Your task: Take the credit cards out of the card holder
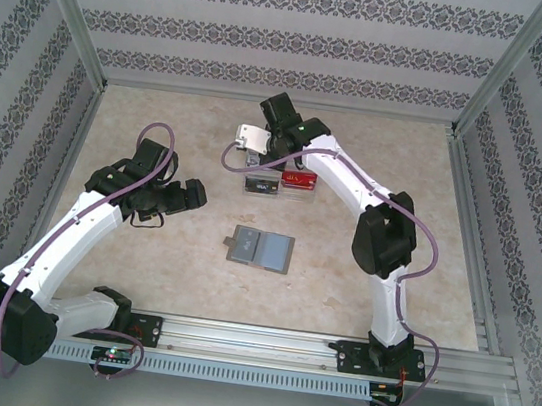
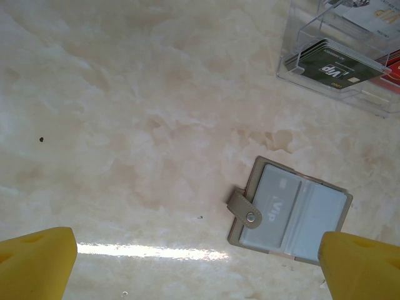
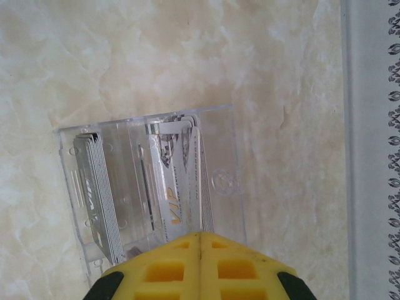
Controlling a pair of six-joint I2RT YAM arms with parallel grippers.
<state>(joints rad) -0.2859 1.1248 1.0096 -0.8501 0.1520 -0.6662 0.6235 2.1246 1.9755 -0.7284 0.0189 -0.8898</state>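
Note:
The grey card holder (image 1: pixel 259 249) lies open flat in the middle of the table. In the left wrist view the card holder (image 2: pixel 290 212) shows a pale grey VIP card (image 2: pixel 275 203) in its left pocket, with the snap strap folded out. My left gripper (image 1: pixel 175 205) hovers open to the holder's left, its yellow fingers (image 2: pixel 37 265) wide apart with nothing between them. My right gripper (image 3: pixel 200 236) is shut on nothing, held over the clear box (image 3: pixel 219 181).
The clear two-compartment box (image 1: pixel 277 177) stands behind the holder and holds stacks of cards: dark green ones (image 2: pixel 334 65), a red one (image 1: pixel 300 178) and a grey stack (image 3: pixel 97 187). Patterned walls and metal rails enclose the table.

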